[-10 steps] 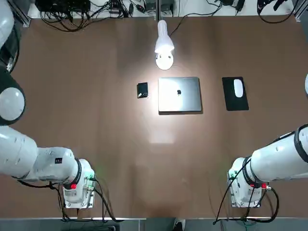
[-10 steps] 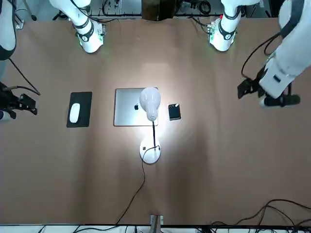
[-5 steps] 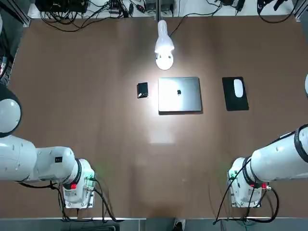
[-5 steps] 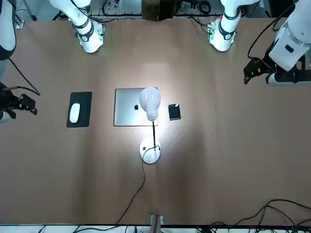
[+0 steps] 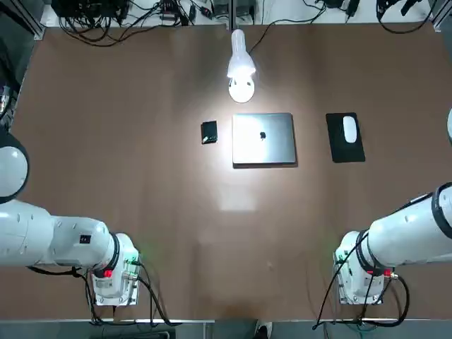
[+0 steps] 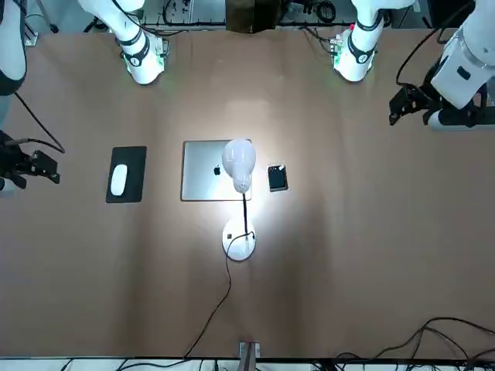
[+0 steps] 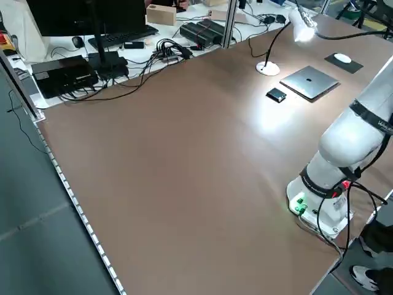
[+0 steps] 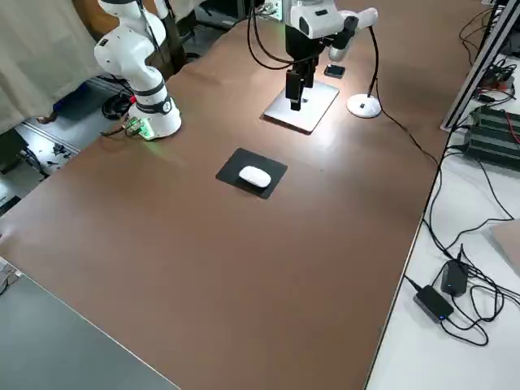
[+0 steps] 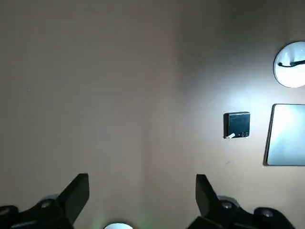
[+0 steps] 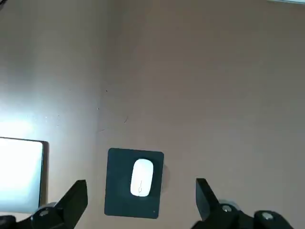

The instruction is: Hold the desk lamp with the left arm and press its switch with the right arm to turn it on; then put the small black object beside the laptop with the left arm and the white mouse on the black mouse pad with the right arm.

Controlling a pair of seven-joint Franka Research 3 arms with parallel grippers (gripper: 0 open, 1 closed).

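The desk lamp (image 5: 240,65) is lit at the table's far middle, its round base (image 6: 238,244) under a bent neck. Below its head lies the laptop (image 5: 263,138), with the small black object (image 5: 209,132) close on its left. The white mouse (image 5: 349,128) rests on the black mouse pad (image 5: 345,145) right of the laptop. My left gripper (image 6: 406,106) hangs open and empty high over the table's left side, far from the lamp. My right gripper (image 6: 35,166) is raised at the right edge, open and empty, with mouse (image 10: 141,177) and pad far below it.
Cables and power bricks (image 5: 106,14) lie along the far edge, and the lamp's black cord (image 6: 213,309) runs off that way. Both arm bases (image 5: 113,279) stand at the near edge. Bare brown tabletop (image 5: 226,233) stretches between the bases and the objects.
The left arm has moved a little. The right arm and all the objects have stayed put.
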